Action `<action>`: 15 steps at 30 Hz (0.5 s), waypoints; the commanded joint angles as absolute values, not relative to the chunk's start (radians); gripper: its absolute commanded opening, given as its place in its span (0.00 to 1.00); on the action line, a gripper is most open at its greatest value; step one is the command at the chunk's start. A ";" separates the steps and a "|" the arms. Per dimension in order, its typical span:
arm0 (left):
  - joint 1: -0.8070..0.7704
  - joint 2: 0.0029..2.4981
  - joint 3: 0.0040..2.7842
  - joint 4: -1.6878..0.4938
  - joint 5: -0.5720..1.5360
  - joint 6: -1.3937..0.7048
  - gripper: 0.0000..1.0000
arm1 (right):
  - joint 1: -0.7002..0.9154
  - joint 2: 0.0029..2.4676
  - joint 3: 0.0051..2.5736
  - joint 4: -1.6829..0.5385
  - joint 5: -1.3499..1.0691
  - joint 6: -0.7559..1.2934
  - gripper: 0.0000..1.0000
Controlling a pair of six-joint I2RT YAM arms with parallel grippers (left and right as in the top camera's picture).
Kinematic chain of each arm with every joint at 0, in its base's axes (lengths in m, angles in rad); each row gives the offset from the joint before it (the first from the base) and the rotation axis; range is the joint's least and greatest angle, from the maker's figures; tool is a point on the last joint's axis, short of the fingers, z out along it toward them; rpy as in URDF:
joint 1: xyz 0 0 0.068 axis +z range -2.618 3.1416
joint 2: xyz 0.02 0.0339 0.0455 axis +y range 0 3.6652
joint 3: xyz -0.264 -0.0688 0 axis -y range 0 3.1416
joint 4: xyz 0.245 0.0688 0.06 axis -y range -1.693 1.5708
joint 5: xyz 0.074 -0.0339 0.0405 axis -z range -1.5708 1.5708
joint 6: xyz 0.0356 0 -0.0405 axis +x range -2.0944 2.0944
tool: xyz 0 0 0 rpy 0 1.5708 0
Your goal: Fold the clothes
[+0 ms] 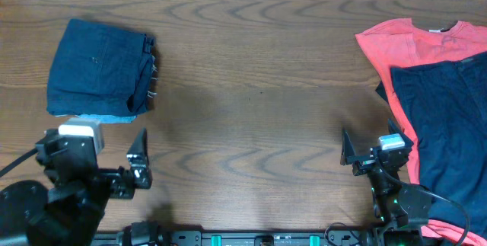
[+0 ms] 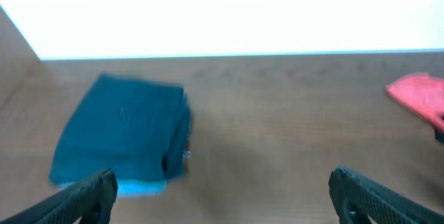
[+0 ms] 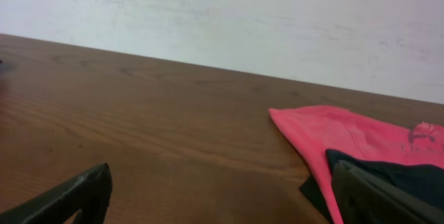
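Observation:
A folded dark navy garment (image 1: 99, 67) lies at the far left on top of a light-blue piece (image 1: 103, 118) that peeks out at its near edge; the left wrist view shows the same stack (image 2: 125, 130). At the right edge a coral-red T-shirt (image 1: 407, 44) lies spread out, with an unfolded navy garment (image 1: 449, 124) on top of it. The T-shirt's corner (image 3: 333, 134) also appears in the right wrist view. My left gripper (image 1: 95, 154) stands open just in front of the folded stack, holding nothing. My right gripper (image 1: 374, 148) is open beside the spread clothes' left edge, one finger (image 3: 374, 193) over the T-shirt's edge.
The clothes lie on a brown wooden table (image 1: 251, 94). A pale wall (image 3: 222, 16) runs along its far edge. Both arm bases (image 1: 266, 238) sit at the near edge.

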State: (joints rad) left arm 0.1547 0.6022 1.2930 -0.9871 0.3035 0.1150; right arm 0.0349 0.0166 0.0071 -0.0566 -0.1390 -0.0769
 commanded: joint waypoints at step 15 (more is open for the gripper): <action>0.133 0.097 0.504 -0.339 0.295 0.091 0.98 | 0.027 0.009 0.006 -0.060 -0.147 -0.076 0.99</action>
